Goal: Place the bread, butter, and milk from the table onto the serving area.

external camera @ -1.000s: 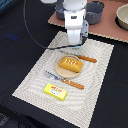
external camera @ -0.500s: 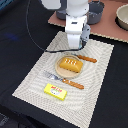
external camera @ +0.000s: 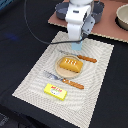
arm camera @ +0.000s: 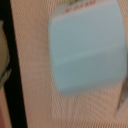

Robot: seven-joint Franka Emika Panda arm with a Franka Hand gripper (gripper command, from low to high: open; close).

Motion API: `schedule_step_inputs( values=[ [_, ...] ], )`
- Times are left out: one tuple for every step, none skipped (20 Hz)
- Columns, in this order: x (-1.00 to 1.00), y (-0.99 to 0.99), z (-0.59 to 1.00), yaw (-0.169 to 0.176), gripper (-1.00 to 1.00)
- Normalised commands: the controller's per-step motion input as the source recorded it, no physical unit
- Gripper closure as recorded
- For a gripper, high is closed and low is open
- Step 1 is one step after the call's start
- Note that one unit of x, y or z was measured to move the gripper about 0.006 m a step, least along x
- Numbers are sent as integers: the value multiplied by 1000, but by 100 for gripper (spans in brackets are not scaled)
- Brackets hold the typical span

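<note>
The mat (external camera: pixel 95 80) has bare room along the exterior view's right side and near edge. Its middle is taken by the plate (external camera: pixel 59 71) with the bread (external camera: pixel 70 64), flanked by knife (external camera: pixel 79 56) and fork (external camera: pixel 64 80); the butter (external camera: pixel 55 90) lies near the front. The arm (external camera: pixel 78 20) stands over the far edge, above the milk (arm camera: pixel 87 47)

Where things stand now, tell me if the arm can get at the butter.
Probably yes. The butter lies flat on the placemat, nothing on top of it. The end effector hangs farther back.
</note>
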Motion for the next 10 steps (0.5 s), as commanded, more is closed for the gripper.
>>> schedule_step_inputs(
  values=[
    [-26,86,1000,73,-100],
    [-3,34,1000,76,-100],
    [0,3,1000,84,-100],
    [0,9,1000,80,-100],
    [31,9,1000,81,-100],
    [43,3,914,83,-100],
    [51,0,786,68,-100],
    [123,0,614,46,-100],
    [0,26,446,50,-100],
    [-6,246,323,100,-100]
  ],
)
